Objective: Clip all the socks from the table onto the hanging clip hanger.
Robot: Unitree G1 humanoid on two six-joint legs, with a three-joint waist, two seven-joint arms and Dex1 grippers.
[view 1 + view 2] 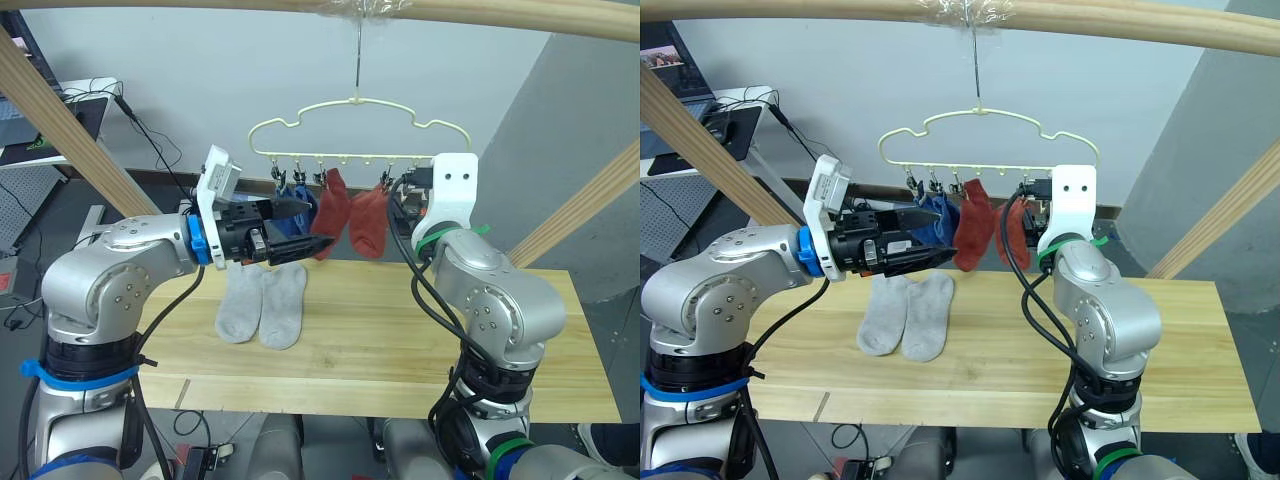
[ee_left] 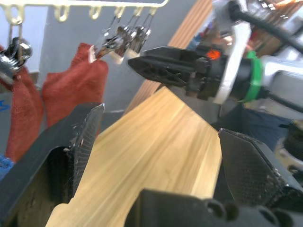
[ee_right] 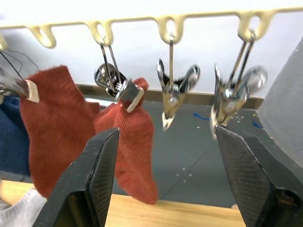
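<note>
A pale-yellow clip hanger (image 1: 358,125) is seen hung by its hook from a round wooden pole (image 1: 480,12) above the table (image 1: 400,340). Two rust-red socks are clipped side by side near the middle of its row: one (image 1: 331,213) toward the robot's left, the other (image 1: 369,220) just beside it on the right. Two blue socks (image 1: 931,219) are clipped at the left end of the row, partly hidden behind the left gripper. Two light grey socks (image 1: 262,301) are laid flat on the tabletop, side by side and touching, below the left part of the hanger. In the right wrist view two metal clips (image 3: 176,92) are seen hanging bare next to the right-hand red sock.

The left gripper (image 1: 292,230) is held level in front of the blue socks, above the grey pair; its fingers (image 2: 87,137) are spread apart with nothing between them. The right gripper (image 3: 165,177) is raised just below the right end of the clip row, facing the bare clips; its fingers (image 3: 97,175) are likewise spread and nothing is grasped. A desk with cables (image 1: 95,100) is noted at the far left.
</note>
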